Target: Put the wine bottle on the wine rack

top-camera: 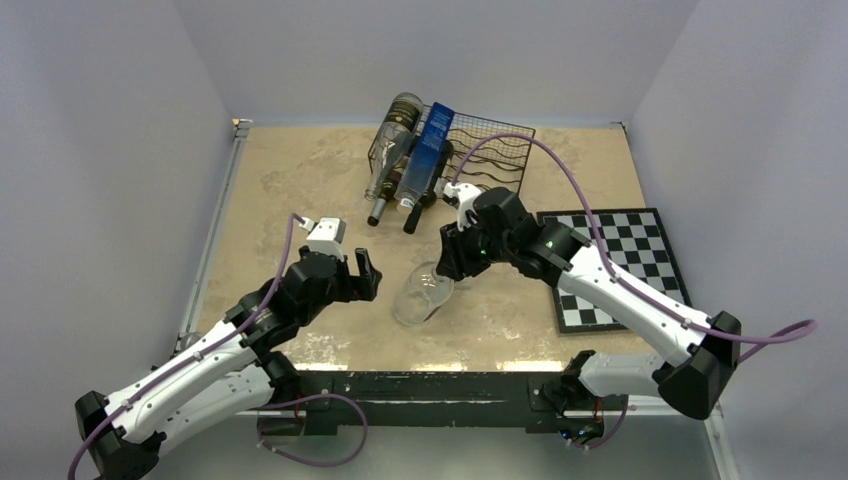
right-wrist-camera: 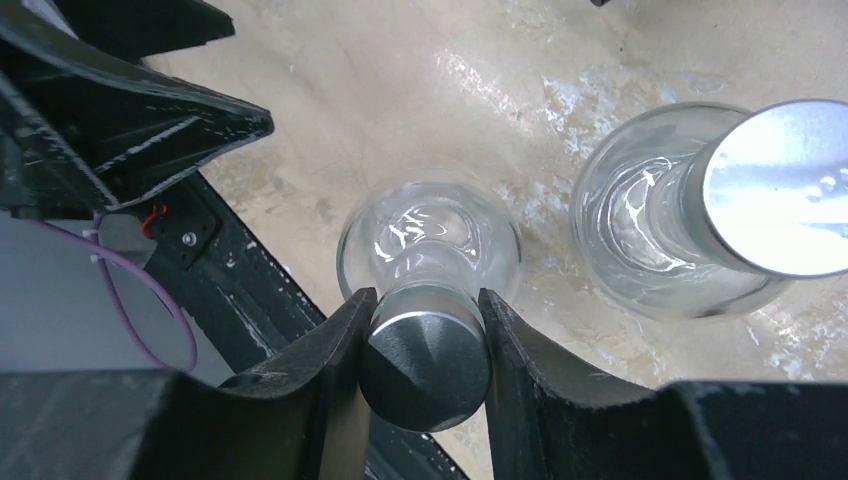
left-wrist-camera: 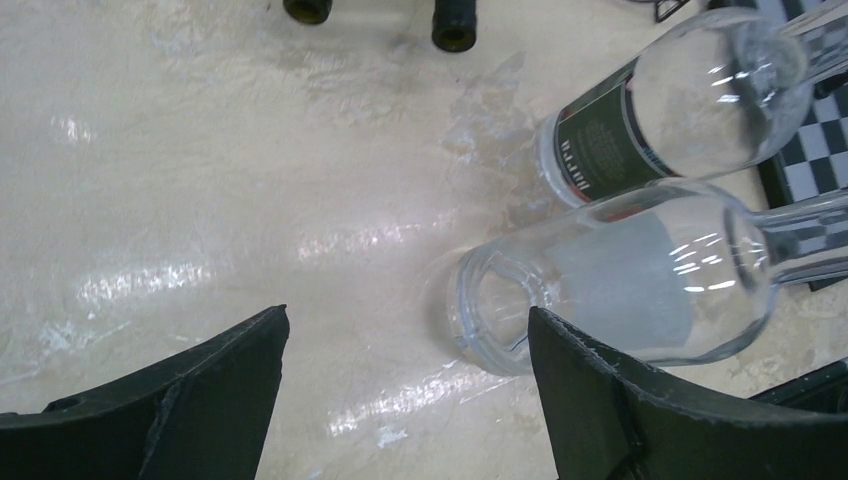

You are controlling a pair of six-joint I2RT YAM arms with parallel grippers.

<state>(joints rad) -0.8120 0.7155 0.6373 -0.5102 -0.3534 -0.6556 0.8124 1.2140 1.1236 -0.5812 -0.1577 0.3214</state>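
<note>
Two clear glass wine bottles (top-camera: 418,298) stand close together mid-table, necks up. My right gripper (top-camera: 447,268) is shut on the capped neck (right-wrist-camera: 425,350) of one of them. The second bottle, with a silver cap (right-wrist-camera: 780,190), stands just beside it. My left gripper (top-camera: 368,272) is open and empty just left of the bottles. In the left wrist view its jaws (left-wrist-camera: 405,330) stand wide apart, with a bottle base (left-wrist-camera: 490,310) by the right finger. The black wire wine rack (top-camera: 490,150) stands at the back centre.
On the rack's left side lie two dark bottles (top-camera: 392,160) and a blue one (top-camera: 430,150), necks pointing forwards. A black-and-white chessboard (top-camera: 615,265) lies right of the bottles under my right arm. The table's black front rail (top-camera: 440,385) runs between the arm bases.
</note>
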